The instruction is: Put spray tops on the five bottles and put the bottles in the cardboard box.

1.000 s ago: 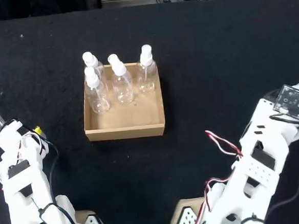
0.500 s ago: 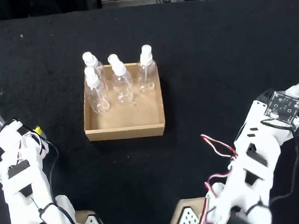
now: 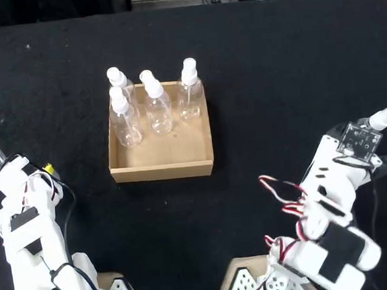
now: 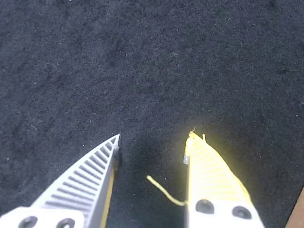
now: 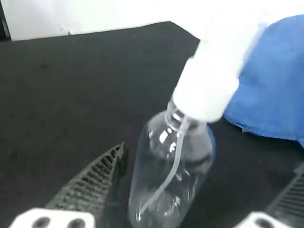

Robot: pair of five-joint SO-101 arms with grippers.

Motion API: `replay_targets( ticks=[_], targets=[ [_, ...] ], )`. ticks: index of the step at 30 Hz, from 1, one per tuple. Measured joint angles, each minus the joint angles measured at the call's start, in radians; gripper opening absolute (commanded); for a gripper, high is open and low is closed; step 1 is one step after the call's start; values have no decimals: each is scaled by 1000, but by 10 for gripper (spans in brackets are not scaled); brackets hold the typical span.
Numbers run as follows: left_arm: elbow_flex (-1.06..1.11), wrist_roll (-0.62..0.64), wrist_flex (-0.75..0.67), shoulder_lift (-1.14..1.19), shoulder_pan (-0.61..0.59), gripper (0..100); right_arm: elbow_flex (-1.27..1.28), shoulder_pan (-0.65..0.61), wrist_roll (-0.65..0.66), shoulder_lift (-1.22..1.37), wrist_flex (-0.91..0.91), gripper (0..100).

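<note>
The right gripper (image 5: 209,159) is straddling a spray-topped bottle (image 5: 171,185), fingers wide apart; the left gripper (image 4: 153,137) is hovering over the desk (image 4: 142,57), fingers parted and holding nothing.

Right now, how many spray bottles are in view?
5. Three stand in the cardboard box: left bottle, middle bottle, right bottle. A fourth bottle at its far-left corner, inside or behind, unclear. The fifth bottle stands in the open right gripper.

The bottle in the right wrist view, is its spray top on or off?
On. A white spray top caps the bottle, and its thin tube runs down inside the clear body.
</note>
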Motion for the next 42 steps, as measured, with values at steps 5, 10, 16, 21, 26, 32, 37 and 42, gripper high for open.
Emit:
replay_targets(
  ticks=[5,10,16,21,26,32,37,42],
  targets=[
    [0,0,0,0,0,202,-41,0,0,35,-9,443],
    [0,0,0,0,0,202,-41,0,0,35,-9,324],
    [0,0,0,0,0,202,-41,0,0,35,-9,241],
    [0,0,0,0,0,202,-41,0,0,35,-9,241],
    [0,0,0,0,0,202,-87,2,0,43,-9,237],
    [0,0,0,0,0,202,-115,2,0,120,-9,237],
    [0,0,0,0,0,202,-115,2,0,140,-9,237],
    [0,0,0,0,0,202,-115,2,0,140,-9,237]
  ],
)
